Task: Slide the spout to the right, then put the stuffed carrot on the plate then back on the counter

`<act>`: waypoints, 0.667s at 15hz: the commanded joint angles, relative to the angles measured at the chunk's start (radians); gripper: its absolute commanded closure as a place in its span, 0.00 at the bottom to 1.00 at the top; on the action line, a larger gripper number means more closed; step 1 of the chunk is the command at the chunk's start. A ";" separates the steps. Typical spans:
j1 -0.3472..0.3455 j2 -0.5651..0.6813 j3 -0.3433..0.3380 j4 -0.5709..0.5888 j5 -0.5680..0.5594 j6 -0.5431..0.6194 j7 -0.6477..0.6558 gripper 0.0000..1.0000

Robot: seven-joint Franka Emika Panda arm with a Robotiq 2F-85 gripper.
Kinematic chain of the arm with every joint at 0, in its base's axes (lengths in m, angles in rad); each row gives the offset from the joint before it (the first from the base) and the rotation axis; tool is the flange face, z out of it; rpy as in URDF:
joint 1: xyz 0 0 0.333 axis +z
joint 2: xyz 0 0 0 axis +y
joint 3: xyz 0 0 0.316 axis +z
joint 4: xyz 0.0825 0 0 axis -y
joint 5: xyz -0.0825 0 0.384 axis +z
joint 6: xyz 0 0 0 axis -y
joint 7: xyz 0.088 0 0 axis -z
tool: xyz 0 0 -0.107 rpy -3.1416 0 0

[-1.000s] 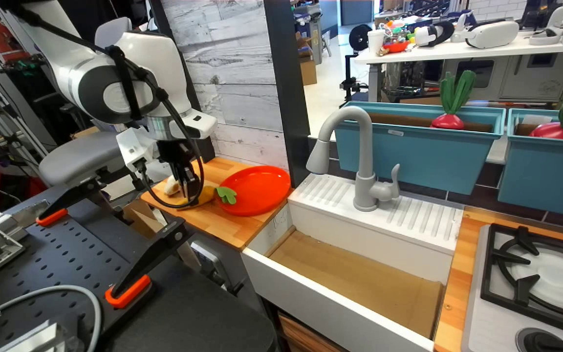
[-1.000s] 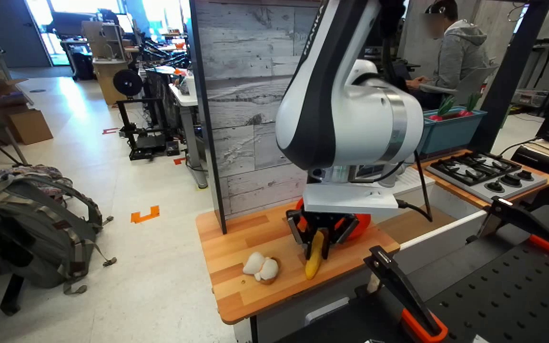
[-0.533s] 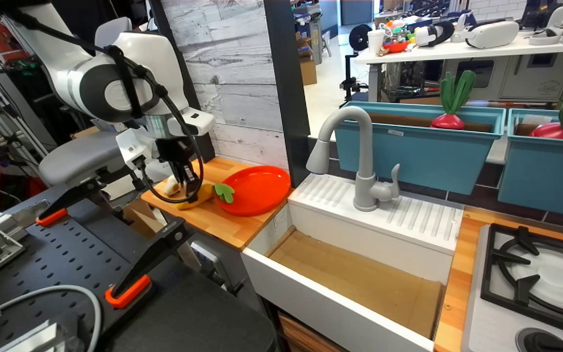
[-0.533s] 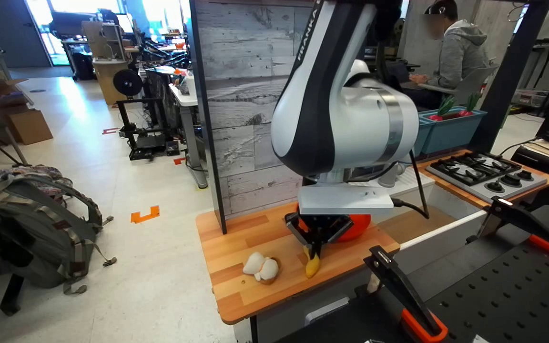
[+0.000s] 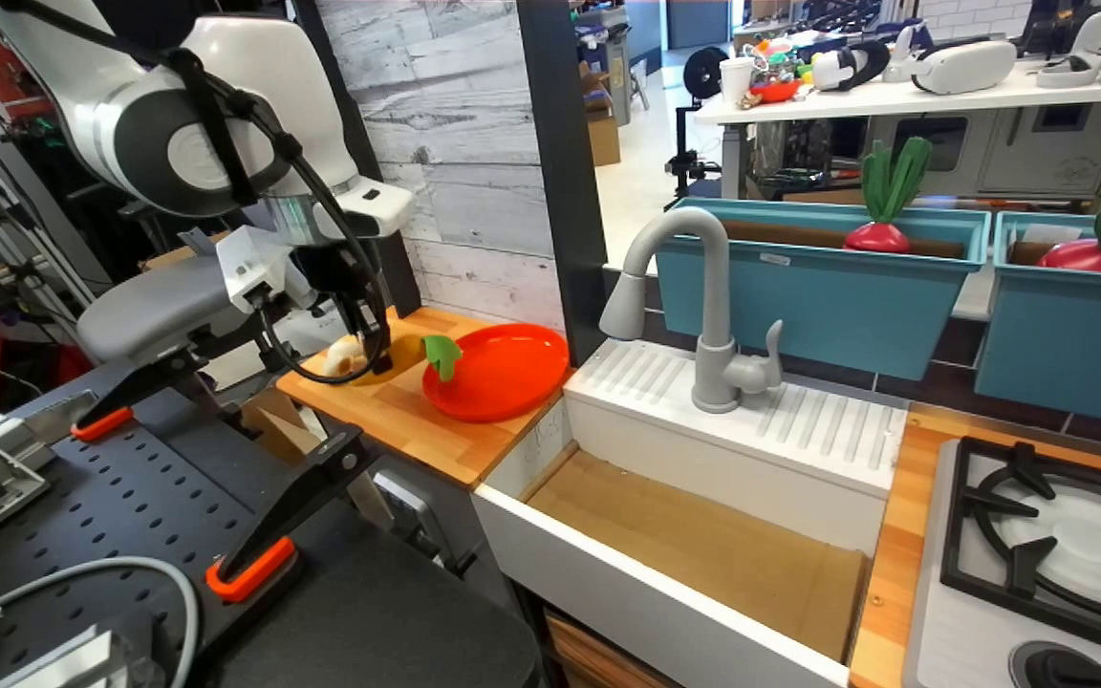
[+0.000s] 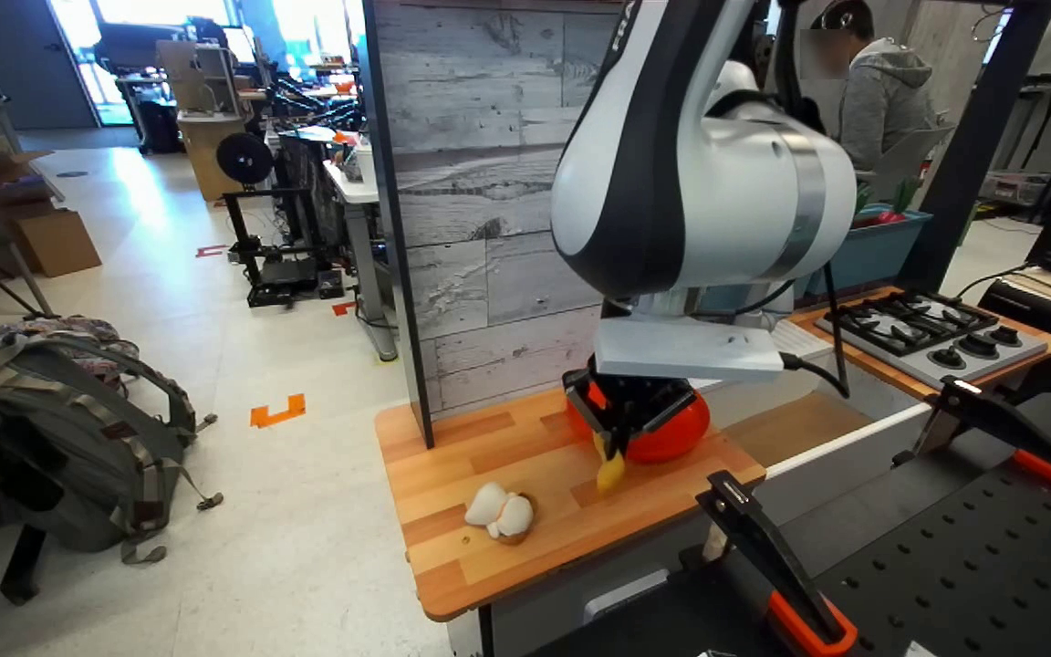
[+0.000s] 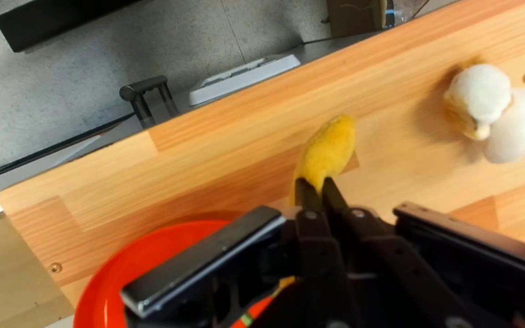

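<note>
The stuffed carrot (image 5: pixel 407 355) is yellow with a green tuft that overlaps the plate's near edge in an exterior view. My gripper (image 6: pixel 615 447) is shut on the carrot's middle. The yellow tip hangs out below the fingers, seemingly a little above the counter (image 6: pixel 452 456). In the wrist view the gripper (image 7: pixel 316 184) pinches the carrot (image 7: pixel 328 148); most of its tuft end is hidden behind the fingers. The round red-orange plate (image 5: pixel 498 373) lies on the counter beside the carrot, partly hidden in the wrist view (image 7: pixel 121 269). The grey spout (image 5: pixel 715 287) arches over the sink's back ledge, its head toward the plate side.
A white plush (image 6: pixel 500 513) lies on the counter near the carrot. A wood-plank wall (image 6: pixel 489 182) stands behind the counter. The white sink (image 5: pixel 694 545) and stove (image 5: pixel 1076 535) are past the plate. Black clamps (image 5: pixel 292 516) stick up from the dark table.
The gripper has shut on the carrot, then moved up and back from the counter's front edge with it. The carrot's tuft has shifted upward in view. The plate, white plush and spout have not moved.
</note>
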 commanded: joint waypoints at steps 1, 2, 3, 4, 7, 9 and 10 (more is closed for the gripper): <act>-0.103 -0.065 0.051 -0.037 0.023 0.037 -0.024 0.99; -0.129 -0.061 0.058 -0.019 0.023 0.024 -0.030 0.99; -0.147 -0.064 0.061 -0.010 0.022 0.015 -0.032 0.99; -0.166 -0.055 0.065 0.009 0.019 -0.002 -0.040 0.99; -0.191 -0.017 0.053 0.063 0.014 -0.029 -0.036 0.99; -0.201 0.015 0.048 0.100 0.006 -0.045 -0.041 0.99; -0.200 0.034 0.042 0.121 0.006 -0.051 -0.036 0.99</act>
